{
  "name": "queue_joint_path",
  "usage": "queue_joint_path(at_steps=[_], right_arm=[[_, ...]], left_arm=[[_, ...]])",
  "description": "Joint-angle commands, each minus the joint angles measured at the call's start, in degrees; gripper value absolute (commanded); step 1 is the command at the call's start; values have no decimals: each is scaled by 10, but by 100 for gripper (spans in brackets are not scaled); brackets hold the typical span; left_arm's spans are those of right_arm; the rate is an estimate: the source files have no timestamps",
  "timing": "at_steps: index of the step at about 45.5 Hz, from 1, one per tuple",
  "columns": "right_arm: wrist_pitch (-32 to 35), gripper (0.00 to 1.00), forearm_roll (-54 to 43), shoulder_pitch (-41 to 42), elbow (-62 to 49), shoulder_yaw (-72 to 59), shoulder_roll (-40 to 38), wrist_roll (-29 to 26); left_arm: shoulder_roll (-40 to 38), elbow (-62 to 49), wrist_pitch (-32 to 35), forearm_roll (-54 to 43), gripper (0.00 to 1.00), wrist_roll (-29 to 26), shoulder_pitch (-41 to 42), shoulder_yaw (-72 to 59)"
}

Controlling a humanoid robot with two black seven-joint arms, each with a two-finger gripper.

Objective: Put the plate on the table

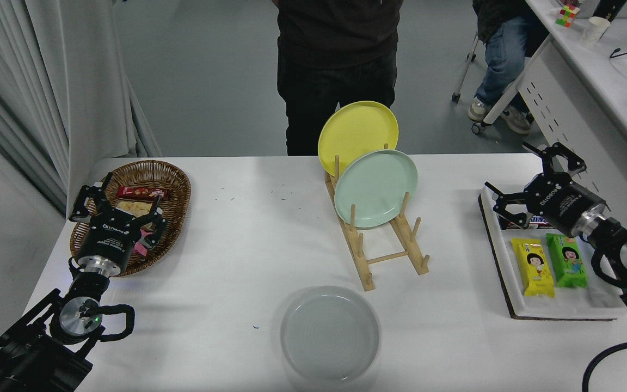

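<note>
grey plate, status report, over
Both tools open and empty: left tool parked over basket, right tool over tray. Grey plate flat on table. Nothing obstructing.

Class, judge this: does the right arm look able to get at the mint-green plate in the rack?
Probably yes: the right gripper is open over the tray, with bare table between it and the mint-green plate.

Pale grey plate (330, 333), white tabletop (259, 239), yellow plate (357, 133), mint-green plate (376, 188), brown wicker basket (174, 188), black claws
</note>
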Motion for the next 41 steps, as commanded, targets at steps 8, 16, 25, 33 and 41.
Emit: queue_joint_path(at_steps=[8,16,25,33,41], right_arm=[[-8,100,1,-42,-47,99,44,19],[-9,100,-1,-58,-55,113,59,20],[-8,100,0,-64,-74,134,69,20],[-8,100,0,-59,-82,135,75,20],[-8,100,-1,-58,-81,135,76,20]], left_arm=[[0,0,0,1,98,0,0,0],[0,0,0,0,98,0,0,0],[-1,0,0,1,98,0,0,0],[0,0,0,0,98,0,0,0],[-1,0,0,0,98,0,0,0]])
